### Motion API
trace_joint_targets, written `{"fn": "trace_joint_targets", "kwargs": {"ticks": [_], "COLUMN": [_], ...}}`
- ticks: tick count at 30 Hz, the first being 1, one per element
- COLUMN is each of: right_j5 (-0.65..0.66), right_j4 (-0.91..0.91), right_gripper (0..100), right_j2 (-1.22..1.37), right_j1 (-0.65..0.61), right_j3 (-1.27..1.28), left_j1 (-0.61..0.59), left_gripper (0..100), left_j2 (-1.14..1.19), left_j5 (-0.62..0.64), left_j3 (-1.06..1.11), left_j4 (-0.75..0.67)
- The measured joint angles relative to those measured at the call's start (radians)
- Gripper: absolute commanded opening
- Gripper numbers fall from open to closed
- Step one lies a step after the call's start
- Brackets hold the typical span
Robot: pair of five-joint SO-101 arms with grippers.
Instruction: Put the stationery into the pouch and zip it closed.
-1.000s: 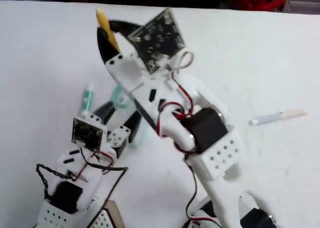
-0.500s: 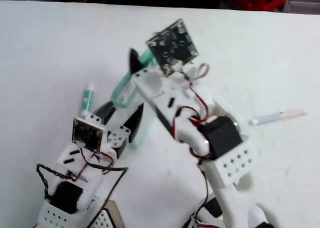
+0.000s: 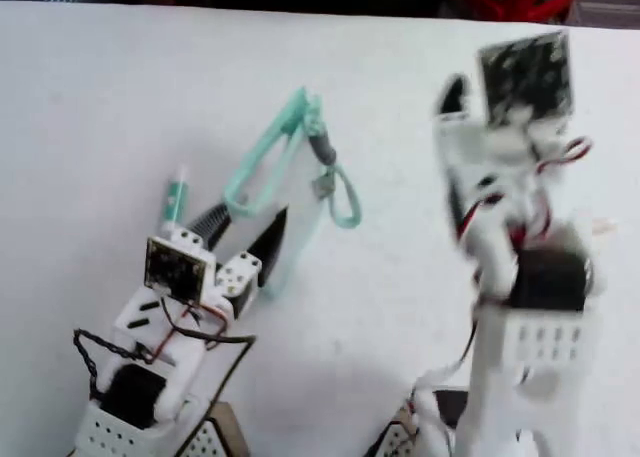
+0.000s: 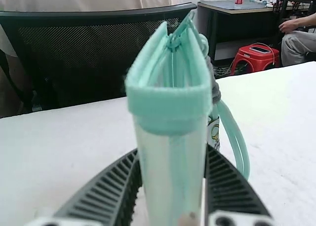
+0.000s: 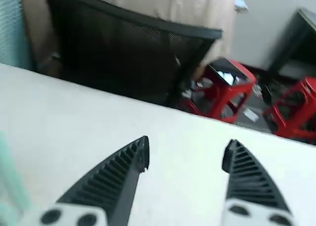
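- The left gripper (image 4: 173,159) is clenched on the pouch (image 4: 170,132); one ribbed finger presses each flat side near the end closest to the arm.
- The pouch (image 3: 272,167) is clear with mint-green edging. It stands on its long edge on the white table (image 3: 100,97), left of the middle, with its mouth gaping upward.
- A green strap loop (image 3: 345,205) hangs from the pouch's far end, and the grey zip pull (image 3: 322,149) sits there too.
- A small tag (image 4: 213,129) beside the strap carries print that is too small to read.
- A green-and-white pen (image 3: 175,197) lies on the table just beside the left gripper (image 3: 255,217), outside the pouch.
- The right gripper (image 5: 187,144) is released and holds nothing, its jaws spread above bare table. In the high view it (image 3: 455,102) is well to the right of the pouch.
- A black mesh chair (image 4: 74,48) stands behind the table.
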Motion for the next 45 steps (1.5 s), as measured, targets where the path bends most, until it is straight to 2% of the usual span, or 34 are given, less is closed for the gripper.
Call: {"fn": "trace_joint_targets", "kwargs": {"ticks": [3, 9, 15, 18, 24, 29, 35, 41, 45], "right_j5": [0.038, 0.046, -0.083, -0.1, -0.114, -0.209, -0.232, -0.209, -0.106], "right_j4": [0.0, 0.02, 0.006, -0.006, 0.04, 0.097, 0.1, 0.109, 0.129], "right_gripper": [20.8, 20.8, 20.8, 20.8, 20.7, 20.5, 20.2, 2.5, 1.9], "right_j2": [0.153, 0.466, 0.694, 0.799, 1.019, 1.171, 1.306, 1.387, 1.405], "right_j1": [0.133, 0.296, 0.477, 0.539, 0.562, 0.559, 0.554, 0.563, 0.566], "right_j3": [0.0, 0.0, 0.0, -0.029, -0.17, -0.284, -0.39, -0.48, -0.512], "left_j1": [0.0, 0.0, 0.0, 0.0, 0.0, 0.0, 0.0, 0.0, -0.003], "left_gripper": [19, 19, 19, 19, 19, 19, 19, 19, 19], "left_j2": [0.0, 0.0, 0.0, 0.0, 0.0, 0.0, 0.0, 0.0, 0.0], "left_j5": [0.0, 0.0, 0.0, 0.0, 0.0, 0.0, 0.0, 0.0, 0.0], "left_j3": [0.0, 0.0, 0.014, 0.014, 0.014, 0.014, 0.015, 0.015, 0.015], "left_j4": [0.0, 0.0, 0.0, 0.0, 0.0, 0.0, 0.0, 0.0, 0.0]}}
